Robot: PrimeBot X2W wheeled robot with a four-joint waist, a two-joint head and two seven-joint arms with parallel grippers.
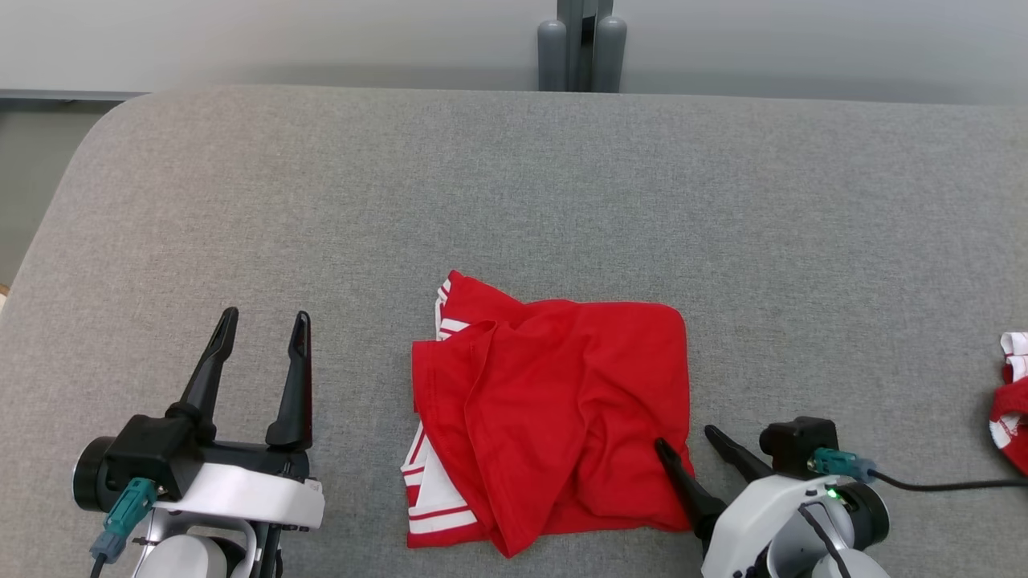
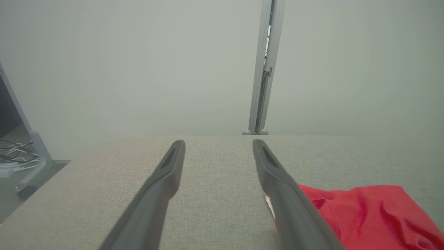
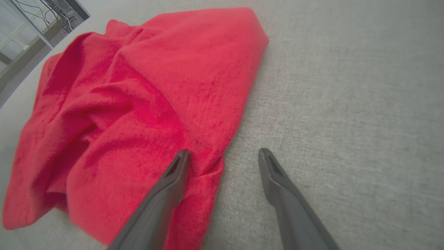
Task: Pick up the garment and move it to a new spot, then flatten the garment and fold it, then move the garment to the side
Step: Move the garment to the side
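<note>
Lying near the middle of the front edge of the grey fabric surface (image 1: 514,177), the red garment (image 1: 554,401) is folded into a rough square with some wrinkles across its top layer. White striped trim (image 1: 430,490) comes out from under the red layers on the side toward the surface's left edge.

The right gripper (image 1: 685,437) stands at the front right corner of the garment with its two dark fingers spread apart and nothing between them. In the right wrist view, one finger (image 3: 173,177) of the right gripper (image 3: 223,151) lies over the border of the garment (image 3: 138,104) and the other is over the bare grey fabric just beside it. It is not possible to tell if the first finger really touches the cloth.

The left gripper (image 1: 267,315) is also spread wide and empty. It is over bare surface toward the front left corner, apart from the garment. The left wrist view shows the left gripper (image 2: 218,142) pointing to the far edge, with the garment (image 2: 367,215) beside its right finger.

A grey post (image 1: 582,44) stands behind the far edge. Another red and white cloth (image 1: 1013,401) lies at the right edge.
</note>
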